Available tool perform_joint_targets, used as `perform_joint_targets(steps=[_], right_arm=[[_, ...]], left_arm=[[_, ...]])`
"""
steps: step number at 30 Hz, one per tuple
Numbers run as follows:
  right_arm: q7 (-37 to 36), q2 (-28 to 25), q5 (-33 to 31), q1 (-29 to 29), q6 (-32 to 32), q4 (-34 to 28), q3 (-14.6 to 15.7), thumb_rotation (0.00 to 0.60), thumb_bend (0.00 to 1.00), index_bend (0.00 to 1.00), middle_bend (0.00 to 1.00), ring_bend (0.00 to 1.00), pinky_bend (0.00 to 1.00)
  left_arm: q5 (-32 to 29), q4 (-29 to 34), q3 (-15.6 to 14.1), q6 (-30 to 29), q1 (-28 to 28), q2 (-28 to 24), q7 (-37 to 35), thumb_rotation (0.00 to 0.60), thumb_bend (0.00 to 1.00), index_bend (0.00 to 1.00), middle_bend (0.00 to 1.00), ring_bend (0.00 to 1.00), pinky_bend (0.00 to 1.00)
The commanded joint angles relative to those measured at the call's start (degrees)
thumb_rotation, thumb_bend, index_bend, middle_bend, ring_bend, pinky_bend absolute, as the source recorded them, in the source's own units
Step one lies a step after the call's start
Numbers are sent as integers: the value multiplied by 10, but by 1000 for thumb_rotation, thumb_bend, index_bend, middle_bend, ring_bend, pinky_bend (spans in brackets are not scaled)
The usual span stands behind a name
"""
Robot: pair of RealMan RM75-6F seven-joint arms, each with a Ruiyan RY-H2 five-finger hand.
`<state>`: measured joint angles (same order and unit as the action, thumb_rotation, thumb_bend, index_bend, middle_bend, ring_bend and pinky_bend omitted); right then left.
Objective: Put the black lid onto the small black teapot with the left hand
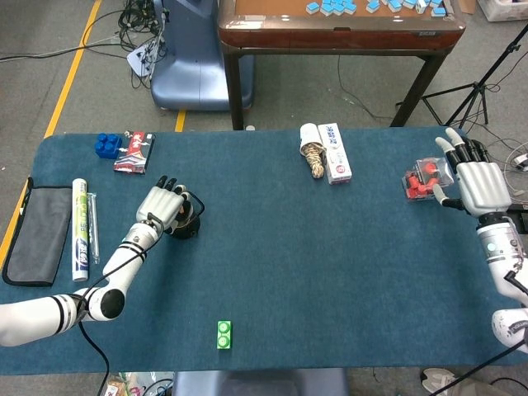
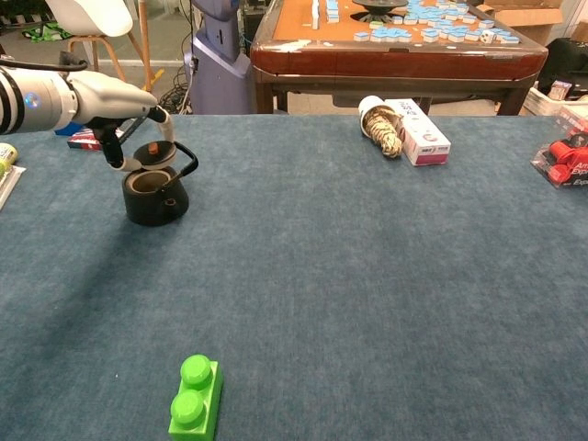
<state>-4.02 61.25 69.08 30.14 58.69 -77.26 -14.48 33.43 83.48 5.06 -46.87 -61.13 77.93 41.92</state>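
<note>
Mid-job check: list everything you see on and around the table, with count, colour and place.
teapot: one, black, left side of table, mouth open
lid: one, black, held just above the teapot
brick: one, green, near front edge
blue brick: one, far left corner
red packet: one, beside the blue brick
cloth: one, dark grey, left edge
tube: one, white, beside the cloth
rope roll: one, tan, far middle
box: one, white, beside the rope
red pieces: one bag, right edge
left hand: over the teapot, holds the lid
right hand: open, right edge
</note>
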Motion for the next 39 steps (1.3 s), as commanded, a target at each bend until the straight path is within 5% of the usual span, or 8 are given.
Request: perform_joint_targets(steps=[1,39], right_arm=[[3,-2,-1,-1,2,-3,-1,600,387,0,0,0,0],[43,-8,-17,4,5,-33,-4,600,387,0,0,0,0]], left_arm=[[6,-6,-3,3,2,2,-9,600,370,303,150,0,0],[32,-31,-20,11,17,3,-61,600,329,274,150,0,0]])
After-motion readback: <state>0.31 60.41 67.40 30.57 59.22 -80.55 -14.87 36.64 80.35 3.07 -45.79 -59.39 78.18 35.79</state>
